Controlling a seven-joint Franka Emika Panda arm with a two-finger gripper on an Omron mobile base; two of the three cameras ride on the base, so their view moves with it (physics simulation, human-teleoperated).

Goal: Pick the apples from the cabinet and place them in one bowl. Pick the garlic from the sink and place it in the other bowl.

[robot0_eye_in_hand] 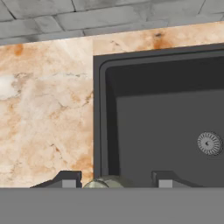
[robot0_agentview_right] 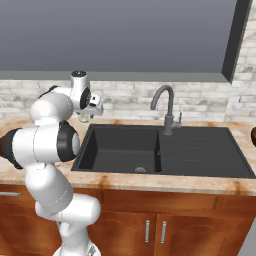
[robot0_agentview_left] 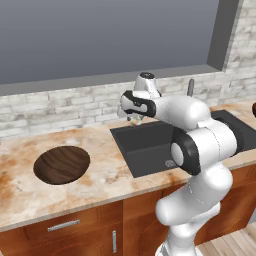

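My gripper (robot0_eye_in_hand: 114, 180) is shut on the garlic (robot0_eye_in_hand: 105, 182), a small whitish knobbly bulb between the two dark fingertips. The hand (robot0_agentview_left: 134, 118) hangs above the sink's (robot0_agentview_left: 150, 145) back left corner, by the brick wall. In the right base view the gripper (robot0_agentview_right: 85, 118) hovers over the counter just left of the black sink (robot0_agentview_right: 200, 150). The wide dark brown bowl (robot0_agentview_left: 62, 164) sits on the counter to the left. A sliver of the reddish-brown bowl (robot0_agentview_left: 254, 109) shows at the right edge. The apples are out of view.
A grey gooseneck tap (robot0_agentview_right: 167, 107) stands behind the sink's middle. The round metal drain (robot0_eye_in_hand: 208, 143) lies in the basin floor. Marble counter (robot0_agentview_left: 20, 190) runs on both sides, with a brick wall (robot0_agentview_left: 50, 107) behind. My own white arm (robot0_agentview_left: 200, 145) crosses over the sink's front.
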